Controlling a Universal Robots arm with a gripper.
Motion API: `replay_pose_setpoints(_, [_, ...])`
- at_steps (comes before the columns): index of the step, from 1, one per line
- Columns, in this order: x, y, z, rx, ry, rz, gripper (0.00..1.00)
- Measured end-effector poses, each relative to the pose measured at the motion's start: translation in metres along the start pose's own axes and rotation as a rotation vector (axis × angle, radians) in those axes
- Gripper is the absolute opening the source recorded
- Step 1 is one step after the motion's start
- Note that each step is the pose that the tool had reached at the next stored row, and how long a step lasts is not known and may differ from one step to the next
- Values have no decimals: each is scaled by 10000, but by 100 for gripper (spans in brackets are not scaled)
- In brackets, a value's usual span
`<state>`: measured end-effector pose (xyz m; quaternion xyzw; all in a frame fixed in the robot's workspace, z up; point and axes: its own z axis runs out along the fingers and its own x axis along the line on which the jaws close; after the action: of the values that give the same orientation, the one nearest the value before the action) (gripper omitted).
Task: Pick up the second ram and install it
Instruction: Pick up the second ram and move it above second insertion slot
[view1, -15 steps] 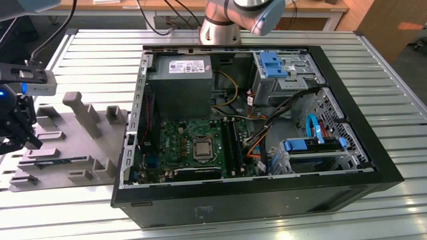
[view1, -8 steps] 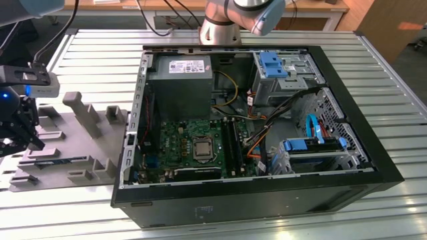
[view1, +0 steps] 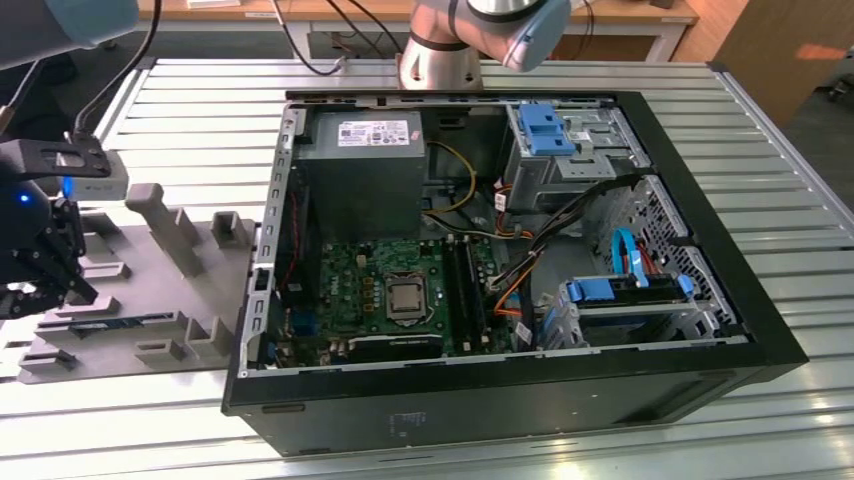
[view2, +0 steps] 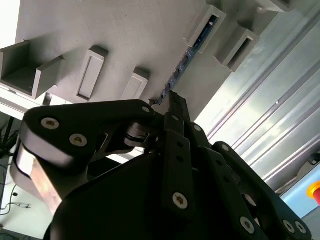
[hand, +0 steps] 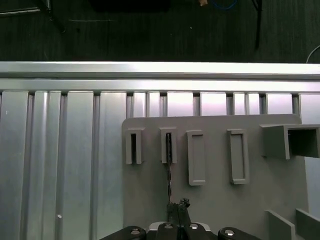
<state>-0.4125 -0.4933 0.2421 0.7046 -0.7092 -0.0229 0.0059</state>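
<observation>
- Table (view1: 747, 140): a slatted aluminium top with ridged, hard metal and grooves between the slats. Wooden desks (view1: 627, 12) stand beyond its far edge.
- Computer case (view1: 534, 405): it lies open on its side at the middle of the table, with the green motherboard (view1: 360, 290) facing up inside. It is well apart from the work at hand.
- Grey holder tray (view1: 174, 285): it sits flat on the table just beside the case, on the exterior view's left. It has raised pockets and upright blocks.
- Gripper (view1: 34, 285): it hangs over the tray's outer end. In both wrist views the fingertips (hand: 178, 205) are drawn together on the near end of the stick, so the hold looks like a narrow pinch.
- The second ram (hand: 169, 170): it stands on edge in the tray, with its far end seated in one of the pockets.
  - Handling, as a judgement: it is light, stiff, thin and fragile.
  - Grip the two flat faces near an end, and keep the fingers away from the contact edge.
  - Lift it straight along the pocket, because twisting could bend the board or jam it.
</observation>
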Motion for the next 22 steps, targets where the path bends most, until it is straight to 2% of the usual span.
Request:
replay_pose_setpoints(5, [1,-2,34,-9,17,-410,11])
replay_pose_setpoints(12, [7,-5,123,-10,17,-394,11])
replay_pose_setpoints(22, [8,-6,153,-9,17,-390,11])
